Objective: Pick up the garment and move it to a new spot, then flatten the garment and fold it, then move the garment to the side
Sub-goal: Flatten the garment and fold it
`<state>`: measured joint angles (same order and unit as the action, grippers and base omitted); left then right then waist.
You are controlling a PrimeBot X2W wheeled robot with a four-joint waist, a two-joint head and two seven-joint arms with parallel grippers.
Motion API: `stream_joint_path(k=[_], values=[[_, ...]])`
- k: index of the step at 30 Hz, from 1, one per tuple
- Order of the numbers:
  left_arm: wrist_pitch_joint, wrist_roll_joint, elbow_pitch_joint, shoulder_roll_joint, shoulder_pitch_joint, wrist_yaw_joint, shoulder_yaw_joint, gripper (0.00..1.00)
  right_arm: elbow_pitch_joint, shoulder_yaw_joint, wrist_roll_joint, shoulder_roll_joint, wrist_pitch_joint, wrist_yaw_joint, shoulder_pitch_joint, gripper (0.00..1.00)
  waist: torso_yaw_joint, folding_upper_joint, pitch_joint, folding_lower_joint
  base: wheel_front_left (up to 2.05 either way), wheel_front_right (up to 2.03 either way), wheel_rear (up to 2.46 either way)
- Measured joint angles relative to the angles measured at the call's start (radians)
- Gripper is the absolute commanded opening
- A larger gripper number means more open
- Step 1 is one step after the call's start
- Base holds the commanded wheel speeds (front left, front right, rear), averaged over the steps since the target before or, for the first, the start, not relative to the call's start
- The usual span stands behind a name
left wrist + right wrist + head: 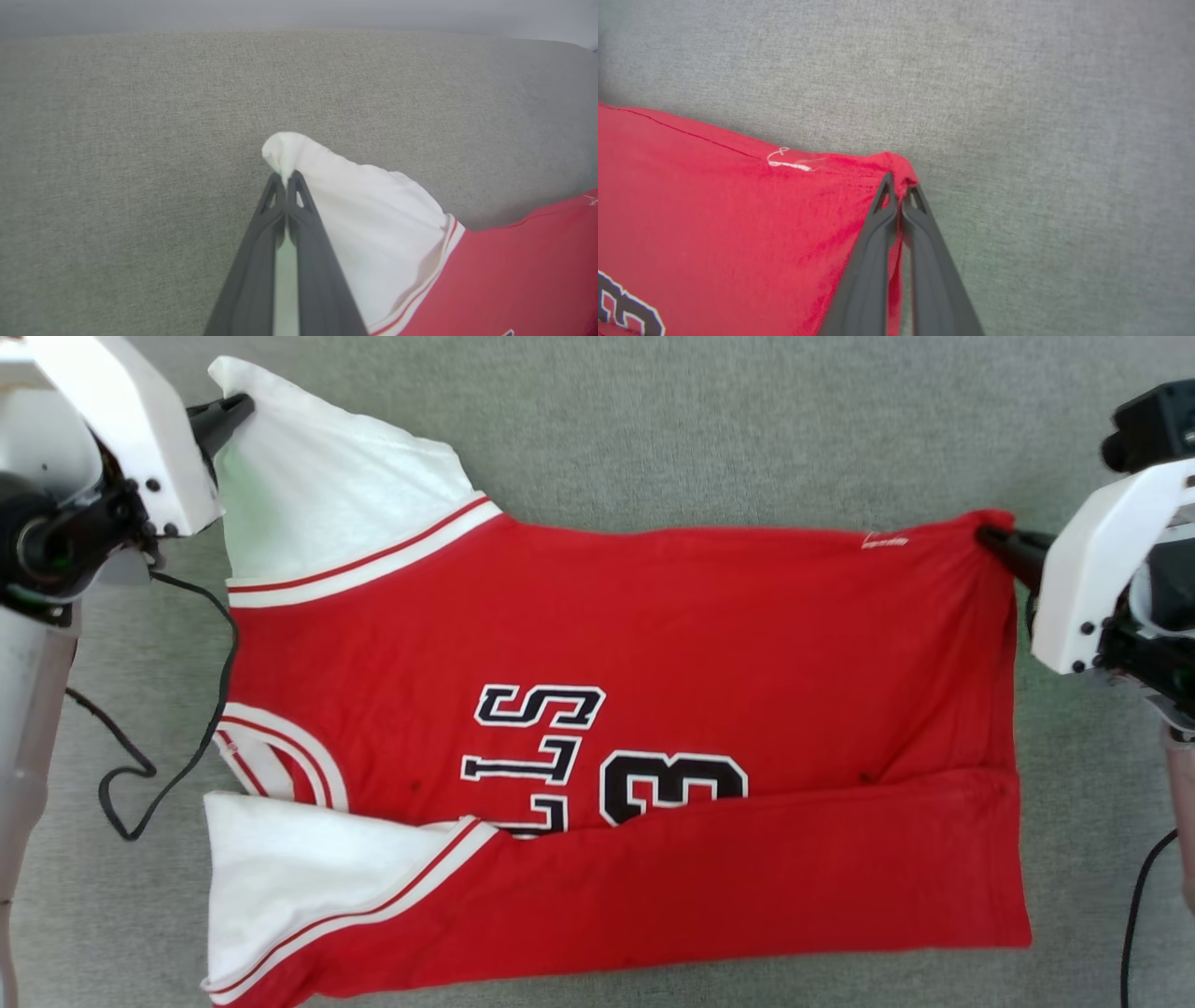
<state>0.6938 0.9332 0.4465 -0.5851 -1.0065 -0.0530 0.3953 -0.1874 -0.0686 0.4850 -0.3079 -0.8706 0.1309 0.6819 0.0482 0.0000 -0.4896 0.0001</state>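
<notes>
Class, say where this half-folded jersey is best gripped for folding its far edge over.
Its two far corners: white sleeve tip from the left, red hem corner from the right. The garment lies flat and sideways, so those corners end the edge to fold.

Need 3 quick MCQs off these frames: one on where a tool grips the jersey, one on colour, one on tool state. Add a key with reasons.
1. Where does the left tool grip the garment?
A. neckline
B. white sleeve tip
C. chest number

2. What colour is the surface under the garment?
A. grey
B. blue
C. brown

3. The right tool is:
A. open above the cloth
B. shut on nothing
C. shut on the red corner

Key:
1 B: the left wrist view shows white sleeve cloth pinched at the tool's end.
2 A: grey woven fabric lies all around the garment.
3 C: the right wrist view shows red cloth bunched in the closed tool.
</notes>
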Motion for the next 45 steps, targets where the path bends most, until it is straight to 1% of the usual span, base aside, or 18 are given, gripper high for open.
stream_joint_path(k=[6, 12, 16, 22, 26, 30, 31, 32, 33, 34, 35, 38, 41, 45], values=[[-0.070, 0.030, -0.047, -0.018, 0.085, -0.006, -0.041, 0.00, 0.022, 0.034, -0.007, -0.015, 0.049, 0.000, -0.036, 0.00, -0.017, 0.0000, 0.060, 0.0000, 0.00, 0.00, 0.00], [-0.152, 0.063, -0.136, -0.035, 0.256, -0.001, -0.083, 0.00, 0.032, 0.075, -0.007, -0.017, 0.103, 0.000, -0.137, 0.00, -0.039, 0.0000, 0.132, 0.0000, 0.00, 0.00, 0.00], [-0.206, 0.070, -0.206, -0.053, 0.421, 0.030, -0.104, 0.00, 0.028, 0.101, -0.001, -0.005, 0.139, 0.000, -0.224, 0.00, -0.050, 0.0000, 0.181, -0.0001, 0.00, 0.00, 0.00], [-0.272, 0.103, -0.324, -0.063, 0.680, 0.096, -0.145, 0.00, 0.017, 0.124, 0.009, 0.016, 0.188, 0.001, -0.358, 0.00, -0.060, 0.0000, 0.244, -0.0001, 0.00, 0.00, 0.00], [-0.296, 0.138, -0.378, -0.048, 0.838, 0.132, -0.160, 0.00, 0.012, 0.137, 0.018, 0.028, 0.229, 0.001, -0.441, 0.00, -0.061, 0.0000, 0.271, -0.0002, 0.00, 0.00, 0.00], [-0.311, 0.165, -0.402, -0.033, 0.952, 0.162, -0.174, 0.00, 0.011, 0.142, 0.021, 0.047, 0.259, 0.001, -0.516, 0.00, -0.057, 0.0000, 0.290, -0.0002, 0.00, 0.00, 0.00], [-0.311, 0.168, -0.403, -0.030, 0.974, 0.163, -0.170, 0.00, 0.011, 0.142, 0.021, 0.051, 0.265, 0.001, -0.535, 0.00, -0.056, 0.0000, 0.295, -0.0002, 0.00, 0.00, 0.00], [-0.311, 0.168, -0.403, -0.030, 0.974, 0.163, -0.170, 0.00, 0.011, 0.142, 0.021, 0.051, 0.265, 0.001, -0.535, 0.10, -0.056, 0.0000, 0.295, -0.0002, 0.00, 0.00, 0.00], [-0.311, 0.176, -0.404, -0.022, 0.994, 0.165, -0.168, 0.04, 0.010, 0.139, 0.016, 0.053, 0.274, 0.001, -0.552, 0.75, -0.054, 0.0000, 0.299, -0.0002, 0.00, 0.00, 0.00], [-0.310, 0.188, -0.406, 0.003, 1.022, 0.165, -0.151, 0.84, 0.007, 0.138, 0.017, 0.061, 0.299, 0.001, -0.582, 1.00, -0.051, 0.0000, 0.308, -0.0002, 0.00, 0.00, 0.00], [-0.310, 0.188, -0.406, 0.003, 1.022, 0.165, -0.151, 1.00, 0.007, 0.138, 0.017, 0.061, 0.299, 0.001, -0.582, 1.00, -0.051, 0.0000, 0.308, -0.0002, 0.00, 0.00, 0.00], [-0.325, 0.179, -0.404, 0.019, 1.040, 0.166, -0.137, 1.00, 0.011, 0.140, 0.014, 0.069, 0.341, 0.000, -0.609, 1.00, -0.047, 0.0000, 0.322, -0.0002, 0.00, 0.00, 0.00], [-0.367, 0.148, -0.411, 0.027, 1.043, 0.163, -0.130, 1.00, 0.030, 0.149, 0.009, 0.075, 0.374, 0.000, -0.633, 1.00, -0.043, 0.0000, 0.339, -0.0002, 0.00, 0.00, 0.00], [-0.439, 0.089, -0.444, 0.031, 1.041, 0.177, -0.132, 1.00, 0.098, 0.179, 0.005, 0.075, 0.386, 0.000, -0.656, 1.00, -0.039, 0.0000, 0.365, -0.0002, 0.00, 0.00, 0.00]])
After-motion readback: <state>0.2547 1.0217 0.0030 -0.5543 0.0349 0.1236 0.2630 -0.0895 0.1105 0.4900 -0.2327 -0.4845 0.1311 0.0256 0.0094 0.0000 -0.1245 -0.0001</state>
